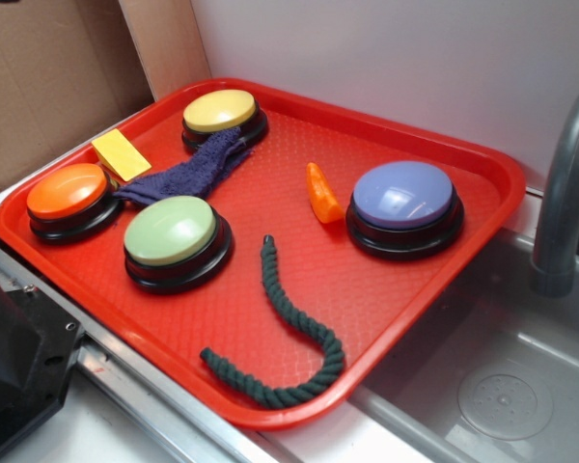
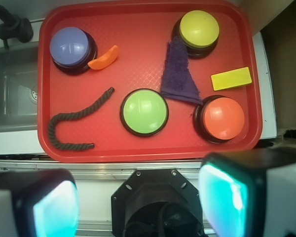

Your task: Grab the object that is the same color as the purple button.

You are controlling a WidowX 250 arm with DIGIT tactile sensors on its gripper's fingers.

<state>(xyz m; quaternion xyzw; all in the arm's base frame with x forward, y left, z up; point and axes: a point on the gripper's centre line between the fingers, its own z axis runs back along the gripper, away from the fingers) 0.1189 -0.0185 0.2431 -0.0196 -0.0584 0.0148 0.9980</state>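
The dark purple-blue knitted cloth point(image 1: 188, 172) lies flat on the red tray point(image 1: 415, 280), between the yellow button and the green button; in the wrist view the cloth point(image 2: 179, 75) is a triangle below the yellow button. The purple button point(image 1: 403, 195) with its pale lavender-blue dome and black base sits at the tray's right; it also shows in the wrist view point(image 2: 70, 46) at top left. My gripper point(image 2: 140, 202) is open and empty, high above the counter beside the tray's near edge, far from the cloth. It is out of the exterior view.
On the tray are a yellow button point(image 1: 220, 111), an orange button point(image 1: 68, 191), a green button point(image 1: 171, 230), a dark green twisted rope point(image 1: 294, 333), an orange wedge point(image 1: 322, 193) and a yellow block point(image 1: 122, 154). A sink point(image 1: 502, 386) and faucet point(image 1: 565, 183) lie right; cardboard point(image 1: 48, 68) stands behind.
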